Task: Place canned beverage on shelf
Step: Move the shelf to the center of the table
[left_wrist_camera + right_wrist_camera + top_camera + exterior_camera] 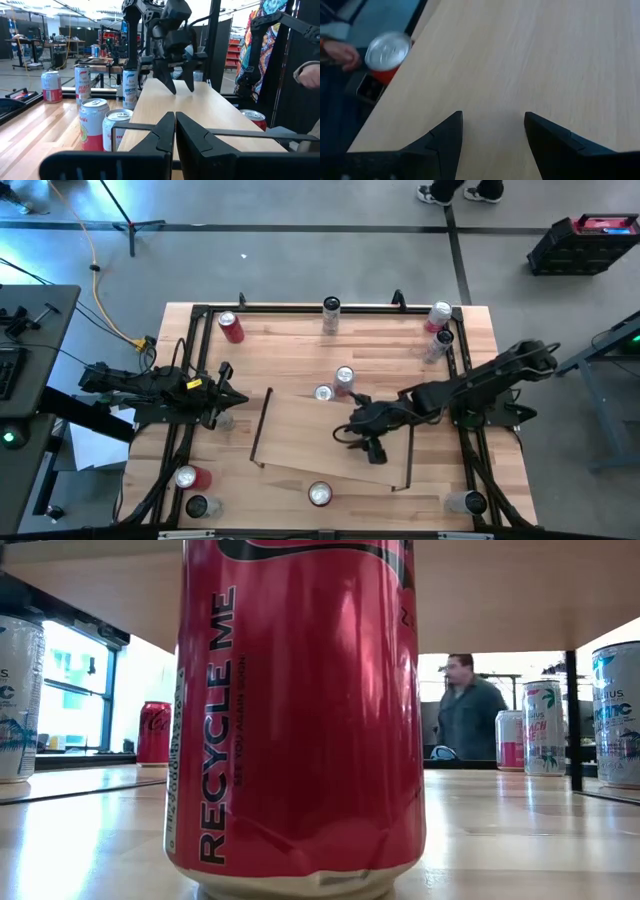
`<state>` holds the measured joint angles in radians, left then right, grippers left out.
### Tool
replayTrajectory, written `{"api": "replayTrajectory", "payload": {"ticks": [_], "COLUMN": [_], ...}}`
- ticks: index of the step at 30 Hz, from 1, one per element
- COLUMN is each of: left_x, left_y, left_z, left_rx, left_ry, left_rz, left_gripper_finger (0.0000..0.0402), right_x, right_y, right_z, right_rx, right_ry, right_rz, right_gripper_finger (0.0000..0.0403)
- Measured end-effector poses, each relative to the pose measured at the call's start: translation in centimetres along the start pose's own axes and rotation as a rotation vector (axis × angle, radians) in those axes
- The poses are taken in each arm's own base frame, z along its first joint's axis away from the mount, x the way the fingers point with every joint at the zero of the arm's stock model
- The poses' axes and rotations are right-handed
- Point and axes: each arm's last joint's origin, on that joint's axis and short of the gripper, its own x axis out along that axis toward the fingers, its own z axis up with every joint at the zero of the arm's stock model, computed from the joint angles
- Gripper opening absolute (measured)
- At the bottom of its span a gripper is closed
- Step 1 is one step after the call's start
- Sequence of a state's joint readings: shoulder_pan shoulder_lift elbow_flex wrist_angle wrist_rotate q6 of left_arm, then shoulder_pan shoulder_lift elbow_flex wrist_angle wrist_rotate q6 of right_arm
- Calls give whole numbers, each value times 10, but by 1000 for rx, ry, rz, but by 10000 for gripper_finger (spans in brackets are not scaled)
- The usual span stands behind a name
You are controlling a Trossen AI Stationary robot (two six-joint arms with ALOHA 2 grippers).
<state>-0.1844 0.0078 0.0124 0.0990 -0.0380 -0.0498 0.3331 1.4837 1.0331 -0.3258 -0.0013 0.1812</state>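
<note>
Our right gripper (372,452) hangs over the shelf (300,440), near its middle, with its fingers apart and nothing between them. In the right wrist view only bare wood shows in the gap. The shelf carries no can that we can see, so we judge the pick not yet made.

The can (319,495) that matters stands upright just off the shelf's front rail, below the level of the board, its top facing up. The open fingers point down and toward the shelf's left end. The red can at the board's edge in the right wrist view is probably this one, though we cannot be sure from that angle. Its long axis is vertical, so the fingers would have to come down past the rail and close across its side.

A second can (322,393) and its neighbour (344,377) stand just beyond the shelf's back rail, behind the right gripper.

Our left gripper (238,397) waits just outside the shelf's left rail, fingers pressed together and empty. The right arm is clearly nearer the front can.
</note>
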Motion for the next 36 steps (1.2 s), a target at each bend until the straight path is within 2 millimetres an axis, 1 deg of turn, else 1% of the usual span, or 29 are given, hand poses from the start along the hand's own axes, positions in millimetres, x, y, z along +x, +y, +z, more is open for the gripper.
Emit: {"api": "replayTrajectory", "payload": {"ticks": [2, 5, 7, 9, 11, 13, 15, 17, 19, 22, 26, 30, 34, 36], "left_x": [0, 0, 0, 0, 0, 0, 0, 0, 0, 0, 0, 0, 0, 0], "left_y": [0, 0, 0, 0, 0, 0, 0, 0, 0, 0, 0, 0, 0, 0], "left_z": [0, 0, 0, 0, 0, 0, 0, 0, 0, 0, 0, 0, 0, 0], "left_rx": [0, 0, 0, 0, 0, 0, 0, 0, 0, 0, 0, 0, 0, 0], "left_ry": [0, 0, 0, 0, 0, 0, 0, 0, 0, 0, 0, 0, 0, 1], "left_rz": [0, 0, 0, 0, 0, 0, 0, 0, 0, 0, 0, 0, 0, 0], "left_gripper_finger": [5, 5, 5, 5, 5, 5, 5, 5, 5, 5, 5, 5, 5, 5], "right_x": [-4, -10, -16, -23, -23, -17, -10, 3, 17, 34, 51, 60, 71, 73], "right_y": [0, 0, 0, 0, -4, -11, -17, -22, -25, -26, -25, -24, -27, -30], "right_z": [-2, 0, 6, 15, 19, 21, 26, 31, 32, 40, 57, 74, 79, 82], "right_rx": [-6, -24, -47, -53, -53, -46, -29, -27, -43, -53, -58, -24, -4, 1], "right_ry": [21, -7, -80, -177, -219, -240, -288, -338, -354, -321, -233, -151, -91, -100], "right_rz": [-5, -4, -24, -85, -165, -221, -237, -243, -251, -268, -295, -283, -274, -244], "right_gripper_finger": [197, 197, 197, 197, 197, 197, 197, 197, 197, 197, 197, 197, 197, 197]}}
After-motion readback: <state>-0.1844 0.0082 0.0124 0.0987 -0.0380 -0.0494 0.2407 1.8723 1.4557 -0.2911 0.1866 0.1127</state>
